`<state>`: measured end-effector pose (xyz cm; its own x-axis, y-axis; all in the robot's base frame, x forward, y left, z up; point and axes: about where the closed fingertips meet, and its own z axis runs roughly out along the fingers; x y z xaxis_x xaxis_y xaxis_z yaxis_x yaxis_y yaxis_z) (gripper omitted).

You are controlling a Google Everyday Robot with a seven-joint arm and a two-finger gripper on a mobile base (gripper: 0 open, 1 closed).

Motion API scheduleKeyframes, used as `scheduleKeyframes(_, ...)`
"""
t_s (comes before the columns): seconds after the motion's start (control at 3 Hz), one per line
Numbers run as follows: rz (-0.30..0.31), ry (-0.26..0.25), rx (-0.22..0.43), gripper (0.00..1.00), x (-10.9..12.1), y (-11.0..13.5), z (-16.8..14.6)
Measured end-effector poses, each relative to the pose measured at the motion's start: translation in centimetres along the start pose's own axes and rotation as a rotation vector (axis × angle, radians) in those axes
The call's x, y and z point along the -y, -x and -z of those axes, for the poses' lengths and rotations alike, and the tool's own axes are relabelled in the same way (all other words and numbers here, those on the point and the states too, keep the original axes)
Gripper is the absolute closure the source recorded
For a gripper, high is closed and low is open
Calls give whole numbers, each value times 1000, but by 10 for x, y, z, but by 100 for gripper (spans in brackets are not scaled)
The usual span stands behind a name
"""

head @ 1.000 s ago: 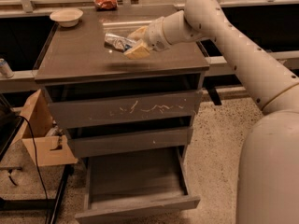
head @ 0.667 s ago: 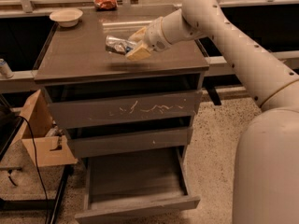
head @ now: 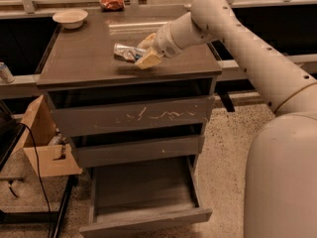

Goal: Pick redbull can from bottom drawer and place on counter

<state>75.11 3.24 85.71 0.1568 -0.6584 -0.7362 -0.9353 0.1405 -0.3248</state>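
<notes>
Gripper [head: 143, 50] lower over counter [head: 84, 58], fingers [head: 147, 60] clasp redbull can [head: 124, 52], horizontal leftward

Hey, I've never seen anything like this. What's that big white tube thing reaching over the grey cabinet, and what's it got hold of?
The white tube is a robot arm, and the big rounded shape at lower right is the robot's body. There is only one view, taken by a camera looking down from high up beside the robot. At the arm's end is a two-finger gripper. It is shut on the redbull can, which lies sideways low over the counter. I cannot tell whether the can touches it. Farther back sit a white bowl and a red-orange snack bag. Below, the bottom drawer is pulled open.
</notes>
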Motion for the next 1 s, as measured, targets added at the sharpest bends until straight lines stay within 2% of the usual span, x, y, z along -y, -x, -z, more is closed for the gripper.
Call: scheduleKeyframes(1.0, -22, 21, -17, 100, -6, -12, -3)
